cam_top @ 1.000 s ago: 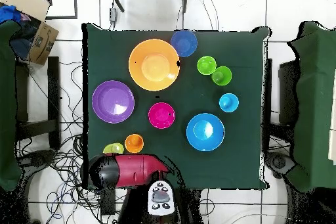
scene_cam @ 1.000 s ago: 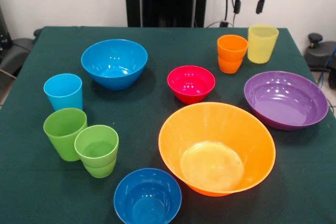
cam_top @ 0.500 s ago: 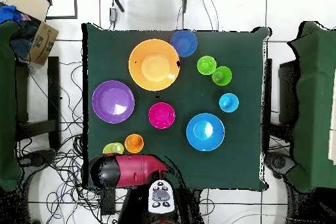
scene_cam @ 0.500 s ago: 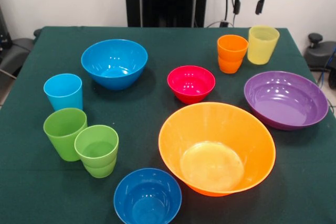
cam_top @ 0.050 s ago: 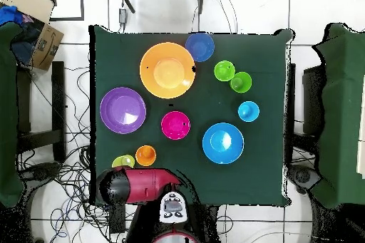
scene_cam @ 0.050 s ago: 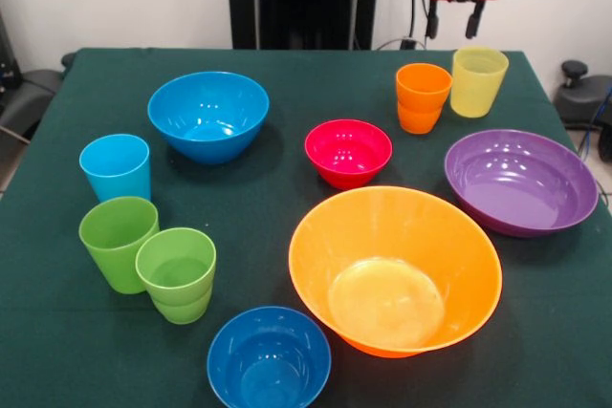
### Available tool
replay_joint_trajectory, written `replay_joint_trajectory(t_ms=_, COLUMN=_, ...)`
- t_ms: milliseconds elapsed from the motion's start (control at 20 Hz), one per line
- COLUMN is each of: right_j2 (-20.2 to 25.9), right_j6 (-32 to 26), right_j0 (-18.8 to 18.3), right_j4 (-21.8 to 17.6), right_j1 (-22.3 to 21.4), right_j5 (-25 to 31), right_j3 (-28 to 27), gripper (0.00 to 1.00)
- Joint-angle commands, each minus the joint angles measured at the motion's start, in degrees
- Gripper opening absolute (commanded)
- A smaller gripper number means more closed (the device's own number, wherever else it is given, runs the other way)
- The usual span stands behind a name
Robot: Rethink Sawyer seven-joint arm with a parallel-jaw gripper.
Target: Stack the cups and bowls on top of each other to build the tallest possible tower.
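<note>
In the front view nothing is stacked yet: every cup and bowl stands alone on the green bench, so the whole tower is left to build. The gripper hangs at the top edge with its two dark fingers spread and nothing between them, just above and behind the yellow cup. The orange cup stands just beside the yellow one, both near the far right corner. The red bowl sits mid-bench, the purple bowl close to the right edge, the large orange bowl toward the front. A larger blue bowl sits at far left of centre and a smaller blue bowl is right at the front edge (partly cut off by the frame). The light blue cup and two green cups — one of them the stepped cup, the pair touching or nearly so — cluster at the left. In the overhead view the red arm lies across the bench's bottom edge, next to the yellow cup and orange cup. Open cloth shows mainly at the lower right corner and in the middle — likely the safest ground for a tower, away from the edges.
</note>
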Motion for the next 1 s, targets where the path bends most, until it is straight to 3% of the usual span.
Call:
replay_joint_trajectory(t_ms=50, right_j2=3.04, right_j6=9.94, right_j0=0.48, right_j4=1.32, right_j1=3.93, right_j5=-4.55, right_j3=-0.81, gripper=1.00)
replay_joint_trajectory(t_ms=1000, right_j2=0.59, right_j6=11.50, right_j0=4.09, right_j4=1.82, right_j1=10.20, right_j5=-10.78, right_j3=-3.13, gripper=1.00)
